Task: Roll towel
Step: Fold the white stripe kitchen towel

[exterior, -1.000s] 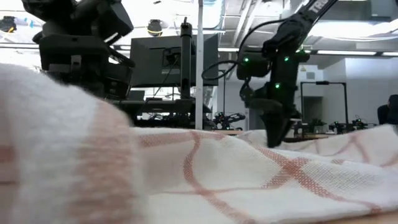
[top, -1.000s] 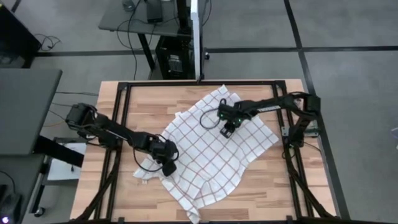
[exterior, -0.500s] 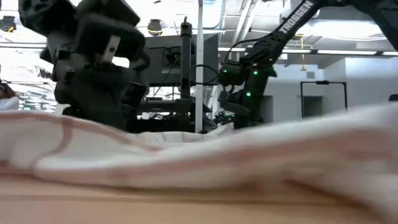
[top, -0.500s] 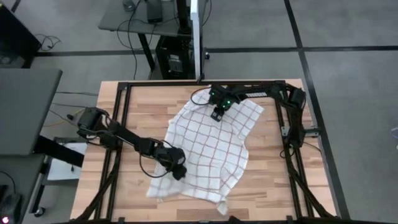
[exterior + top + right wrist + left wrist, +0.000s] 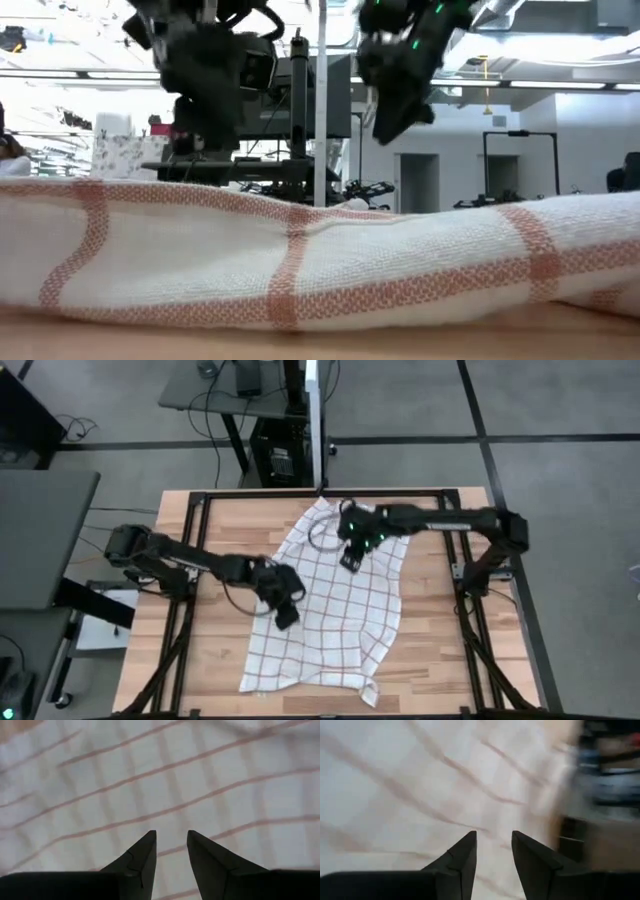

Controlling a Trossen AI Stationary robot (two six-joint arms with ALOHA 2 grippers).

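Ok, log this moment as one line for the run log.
stage: spreading, unrolled | white reddish-grid cloth towel: flat on wooden table | left gripper: above its left edge, empty | right gripper: above far end, empty

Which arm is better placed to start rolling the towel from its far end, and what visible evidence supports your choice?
Probably the right: the right gripper hangs over the towel near its far edge, jaws parted with nothing between them. The left gripper is midway down the towel's left edge, away from either end.

We lose the towel's (image 5: 320, 255) ends past both side edges in the low view, and beyond the towel (image 5: 420, 785) the left wrist view smears into blur.
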